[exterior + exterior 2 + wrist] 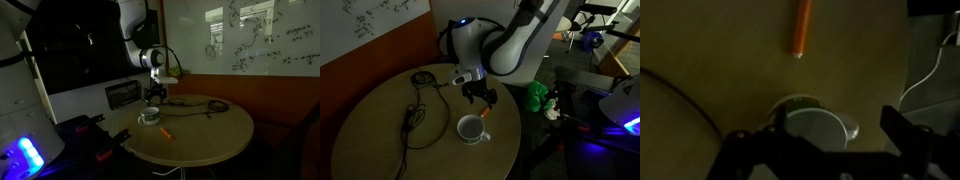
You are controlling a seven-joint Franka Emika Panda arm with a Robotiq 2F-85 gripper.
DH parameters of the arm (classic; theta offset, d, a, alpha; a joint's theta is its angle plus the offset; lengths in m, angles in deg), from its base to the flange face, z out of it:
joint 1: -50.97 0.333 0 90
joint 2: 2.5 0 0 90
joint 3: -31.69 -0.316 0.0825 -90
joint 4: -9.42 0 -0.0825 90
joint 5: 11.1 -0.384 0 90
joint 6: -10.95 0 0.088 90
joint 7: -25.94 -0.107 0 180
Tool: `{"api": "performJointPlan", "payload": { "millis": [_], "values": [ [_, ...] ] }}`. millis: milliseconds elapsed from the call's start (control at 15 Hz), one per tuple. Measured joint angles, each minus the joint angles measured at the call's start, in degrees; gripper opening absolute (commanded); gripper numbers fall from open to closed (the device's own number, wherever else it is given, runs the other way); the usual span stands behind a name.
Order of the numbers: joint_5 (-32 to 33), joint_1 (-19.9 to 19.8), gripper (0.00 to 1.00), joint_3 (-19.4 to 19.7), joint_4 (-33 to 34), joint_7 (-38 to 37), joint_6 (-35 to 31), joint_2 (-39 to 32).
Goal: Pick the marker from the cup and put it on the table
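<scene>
- A dim room: a round tan bench stands before a whiteboard, and a black cable trails across its top.
- The marker lies flat on the bench, out of the cup and just beside it, nearer the bench edge.
- The end effector hangs above the cup, released, jaws spread wide and holding nothing.
- In the wrist view the cup sits between the spread fingers. The marker lies beyond the cup, clear of both fingers.

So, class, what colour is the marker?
The marker is orange; wrist view shows it best.
</scene>
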Motion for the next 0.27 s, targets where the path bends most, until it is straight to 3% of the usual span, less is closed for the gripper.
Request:
{"api": "performJointPlan", "payload": {
  "millis": [267],
  "values": [
    [-2.9,0.3,1.0,-0.5,-5.8,0.6,1.7,8.4]
  ]
}}
